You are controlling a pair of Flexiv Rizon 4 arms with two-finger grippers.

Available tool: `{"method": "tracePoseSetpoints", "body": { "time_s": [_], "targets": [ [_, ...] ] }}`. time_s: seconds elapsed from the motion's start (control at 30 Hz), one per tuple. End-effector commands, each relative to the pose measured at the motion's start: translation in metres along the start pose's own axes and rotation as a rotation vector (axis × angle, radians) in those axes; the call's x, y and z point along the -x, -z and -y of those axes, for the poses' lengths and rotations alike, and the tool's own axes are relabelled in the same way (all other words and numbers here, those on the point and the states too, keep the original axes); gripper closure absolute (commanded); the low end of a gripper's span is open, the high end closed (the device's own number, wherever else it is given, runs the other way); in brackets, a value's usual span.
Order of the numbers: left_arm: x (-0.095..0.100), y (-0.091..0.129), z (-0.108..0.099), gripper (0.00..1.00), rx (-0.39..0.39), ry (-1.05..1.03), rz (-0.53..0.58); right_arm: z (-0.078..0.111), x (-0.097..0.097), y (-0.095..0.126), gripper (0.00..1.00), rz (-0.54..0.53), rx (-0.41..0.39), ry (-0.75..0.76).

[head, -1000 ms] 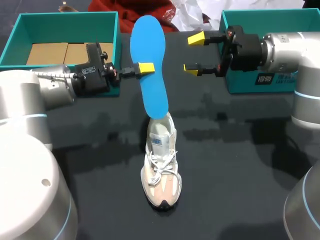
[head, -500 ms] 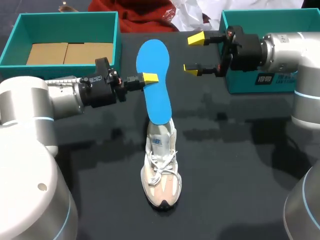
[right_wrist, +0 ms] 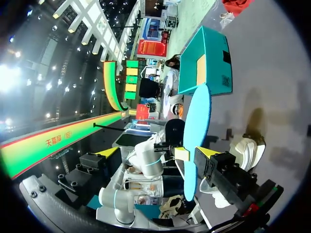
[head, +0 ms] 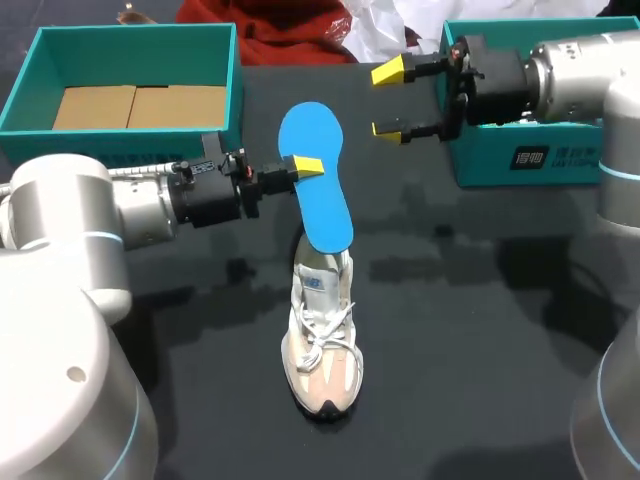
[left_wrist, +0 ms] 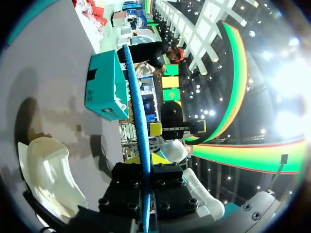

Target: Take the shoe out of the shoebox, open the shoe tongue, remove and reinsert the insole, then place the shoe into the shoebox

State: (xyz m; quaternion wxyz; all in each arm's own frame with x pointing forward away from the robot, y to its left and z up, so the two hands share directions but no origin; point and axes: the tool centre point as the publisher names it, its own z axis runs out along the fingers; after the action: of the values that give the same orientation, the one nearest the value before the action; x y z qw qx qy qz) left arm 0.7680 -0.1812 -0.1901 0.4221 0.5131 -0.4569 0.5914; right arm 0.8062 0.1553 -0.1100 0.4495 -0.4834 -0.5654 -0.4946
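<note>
Table (head: 480,330): left tool (head: 302,167) level, pinching insole (head: 325,212) (tilted).

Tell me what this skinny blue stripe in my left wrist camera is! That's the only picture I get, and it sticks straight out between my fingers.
Observer: It is a flat blue foam insole seen edge-on. From above it is a wide sole shape, pinched by the left gripper.
Operator: Is it in the shoe?
Observer: Its lower end is in the air, well above the white and beige lace-up sneaker; it is not inside.
Operator: Where's my other arm?
Observer: The right gripper hovers open beside the insole's top, apart from it.
</note>
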Motion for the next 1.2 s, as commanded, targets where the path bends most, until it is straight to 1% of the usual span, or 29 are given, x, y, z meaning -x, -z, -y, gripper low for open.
{"method": "tracePoseSetpoints", "body": {
  "time_s": [0.03, 0.2, 0.33, 0.5, 0.6, 0.8, 1.0, 1.2],
  "targets": [
    [0.001, -0.005, -0.002, 1.0, -0.005, 0.021, 0.007, 0.006, -0.013, 0.007, 0.0, 0.123, -0.007, 0.005],
    [0.003, -0.008, 0.0, 1.0, -0.009, 0.059, 0.017, 0.005, -0.026, 0.006, 0.0, 0.263, -0.033, 0.001],
    [0.003, -0.008, 0.0, 1.0, -0.009, 0.059, 0.017, 0.004, -0.041, 0.001, 0.0, 0.425, -0.057, -0.015],
    [0.003, -0.008, 0.0, 1.0, -0.009, 0.059, 0.017, 0.003, -0.061, -0.006, 0.0, 0.645, -0.06, -0.058],
    [0.003, -0.008, 0.0, 1.0, -0.009, 0.059, 0.017, 0.006, -0.069, -0.012, 0.0, 0.742, -0.074, -0.054],
    [0.003, -0.008, 0.0, 1.0, -0.009, 0.059, 0.017, 0.015, -0.08, -0.019, 0.0, 0.904, -0.098, -0.045],
    [0.003, -0.008, 0.0, 1.0, -0.009, 0.059, 0.017, 0.024, -0.084, -0.025, 0.0, 1.003, -0.127, -0.053],
    [0.003, -0.008, 0.0, 1.0, -0.009, 0.059, 0.017, 0.033, -0.088, -0.044, 0.0, 1.136, -0.182, -0.038]
  ]
}}
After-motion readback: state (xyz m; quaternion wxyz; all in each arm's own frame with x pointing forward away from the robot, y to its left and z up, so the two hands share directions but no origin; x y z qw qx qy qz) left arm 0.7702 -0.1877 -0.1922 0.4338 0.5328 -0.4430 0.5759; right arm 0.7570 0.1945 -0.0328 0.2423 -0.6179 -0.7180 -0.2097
